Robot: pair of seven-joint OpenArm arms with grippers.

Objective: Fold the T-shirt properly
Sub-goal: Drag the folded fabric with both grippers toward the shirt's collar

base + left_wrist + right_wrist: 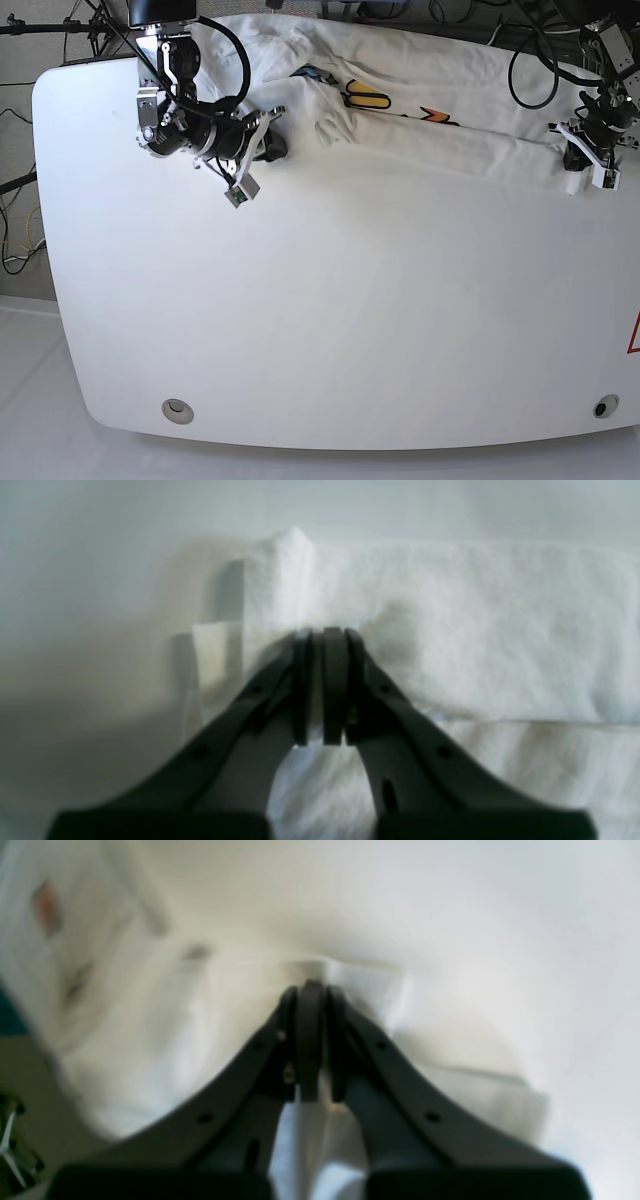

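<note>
Both grippers were clamped on the T-shirt: left gripper pinching a folded white edge, right gripper pinching another edge. Shirt lay partly folded across the far side of the white table, one arm at each end.

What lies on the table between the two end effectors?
In the base view, the T-shirt spans the stretch from the right end effector to the left end effector, both pinching its cloth.
</note>
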